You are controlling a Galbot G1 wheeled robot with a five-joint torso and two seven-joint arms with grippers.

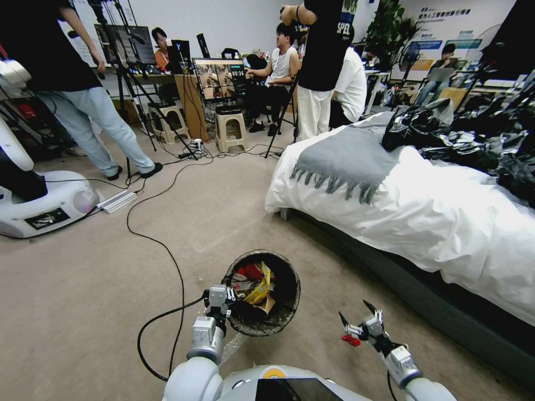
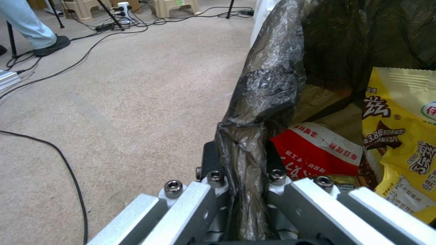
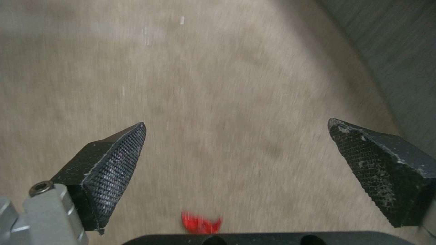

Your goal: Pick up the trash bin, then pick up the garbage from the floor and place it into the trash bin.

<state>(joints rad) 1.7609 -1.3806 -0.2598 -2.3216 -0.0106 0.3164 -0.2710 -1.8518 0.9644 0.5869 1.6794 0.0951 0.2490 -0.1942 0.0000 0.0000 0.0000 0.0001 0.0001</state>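
bin wall [image 2: 268, 85] beneath liner; floor [image 3: 218, 85] blurred

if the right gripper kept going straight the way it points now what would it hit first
Probably just bare carpet. The right gripper is open, angled down at the floor, with nothing between its fingers; the bed base lies off to one side.

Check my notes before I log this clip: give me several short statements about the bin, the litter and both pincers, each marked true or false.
1. The left pincer is shut on the rim of the trash bin. True.
2. The trash bin is empty. False: a yellow snack packet and a red-and-white wrapper lie inside it.
3. The right pincer is open, with nothing between its fingers. True.
4. The trash bin stands on the bed. False: it is over the carpet, beside the bed.
5. The right pincer grips the bin's liner. False: it hangs apart from the bin, above bare carpet.
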